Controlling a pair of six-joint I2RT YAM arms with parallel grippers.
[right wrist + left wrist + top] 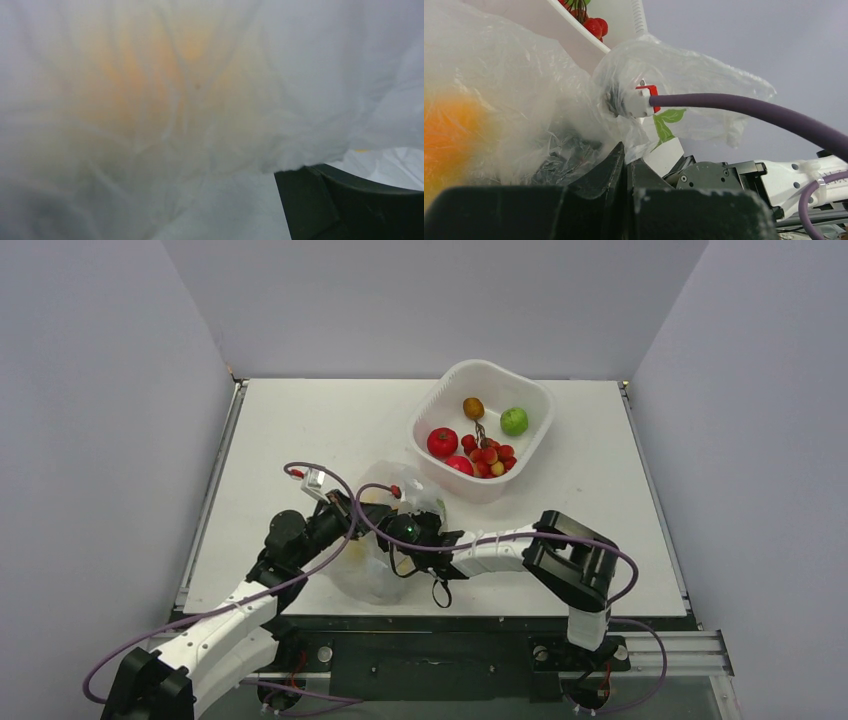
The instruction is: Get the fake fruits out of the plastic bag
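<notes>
Plain grey walls (pixel 120 390) close in a white table (pixel 300 440) on three sides. The plastic bag (pixel 375 578) sits on the table just beside the near-left corner of the white tub (pixel 535 392), crumpled and translucent. I cannot tell whether the two touch. An orange-yellow fruit (pixel 446 135) is inside the bag, seen in both wrist views only as a blurred glow through the film. The left gripper (pixel 626 162) meets the bag on the side away from the tub, its fingers pressed together with the bag's film caught at their tips. The right gripper (pixel 393 538) is pushed into the bag from the tub side. Its own camera sees little but film, and one dark finger (pixel 350 205) stands off at the lower right. The jaws are apart, but the other finger is hidden, so I cannot tell just how wide they stand. A purple cable (pixel 749 112) runs to a red-and-white plug against the film. Inside the tub a red round fruit (pixel 442 442) lies at the left. The bunch of red grapes (pixel 490 455) is near the middle, by the near wall. The brown oval fruit (pixel 473 407) lies beyond the grapes, and the green apple (pixel 514 421) is on the right.
</notes>
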